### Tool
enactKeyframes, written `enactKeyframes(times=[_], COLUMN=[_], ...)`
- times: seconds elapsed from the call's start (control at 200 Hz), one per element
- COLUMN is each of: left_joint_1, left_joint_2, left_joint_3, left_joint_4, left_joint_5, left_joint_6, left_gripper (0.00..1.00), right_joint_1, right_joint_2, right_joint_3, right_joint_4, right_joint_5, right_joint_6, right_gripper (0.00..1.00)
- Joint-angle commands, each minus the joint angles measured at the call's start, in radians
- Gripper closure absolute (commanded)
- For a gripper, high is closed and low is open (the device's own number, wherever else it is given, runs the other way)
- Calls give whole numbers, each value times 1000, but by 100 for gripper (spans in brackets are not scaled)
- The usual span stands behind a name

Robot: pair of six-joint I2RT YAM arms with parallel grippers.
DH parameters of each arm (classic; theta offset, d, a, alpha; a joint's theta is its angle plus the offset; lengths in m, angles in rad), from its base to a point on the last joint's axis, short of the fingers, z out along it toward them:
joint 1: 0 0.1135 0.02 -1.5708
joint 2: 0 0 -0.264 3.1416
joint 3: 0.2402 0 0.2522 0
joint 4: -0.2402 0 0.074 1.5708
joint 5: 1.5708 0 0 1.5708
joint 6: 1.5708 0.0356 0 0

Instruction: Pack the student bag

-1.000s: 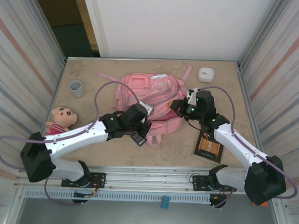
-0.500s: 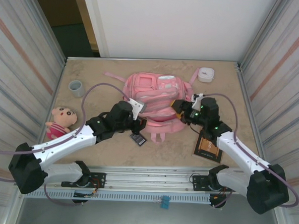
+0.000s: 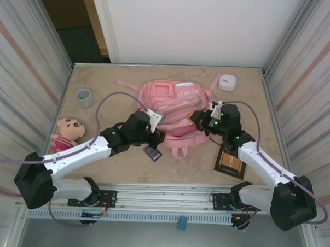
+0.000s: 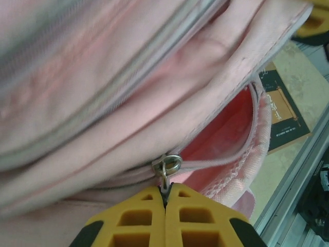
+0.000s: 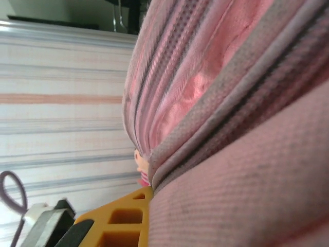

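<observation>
From above, the student bag is seen lying flat at the middle of the worktop, front pockets upward. Its long axis appears to run near to far, with the zippered end turned toward the near edge and straps trailing at the far corners. The left hand is placed at its near left edge and the right hand at its right side. A cup, a doll, a white box and a dark book are spread around it. Only in the left wrist view is the grip made plain: the yellow fingers are pressed together on the zipper pull, beside a part-open mouth where red-pink lining is exposed. In the right wrist view one finger is seen against the fabric; that hand is pressed together on it.
</observation>
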Motion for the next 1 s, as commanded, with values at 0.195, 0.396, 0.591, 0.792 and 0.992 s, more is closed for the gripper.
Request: enactKeyframes(times=[0.195,0.396,0.591,0.792,0.992], left_joint_1=[244,286,212,186,198], left_joint_2=[-58,-24,20,24,9], left_joint_3=[-108,-81,-18,-75,-184], left_joint_4=[57,221,219,255,488], left_joint_5=[-54,198,311,458,516], left_joint_6=[49,94,120,96,-3], left_gripper=[100,100,94,44,29], right_joint_1=[-234,-251,-225,-218,-217], right_joint_2=[43,100,110,136,167], right_joint_3=[344,439,386,446,495], right_joint_4=[-252,-390,-304,-381,-469], right_joint_5=[-446,-437,-395,-425,-501], right_joint_6=[-296,-378,-320,-394,-484], right_gripper=[100,95,94,91,92])
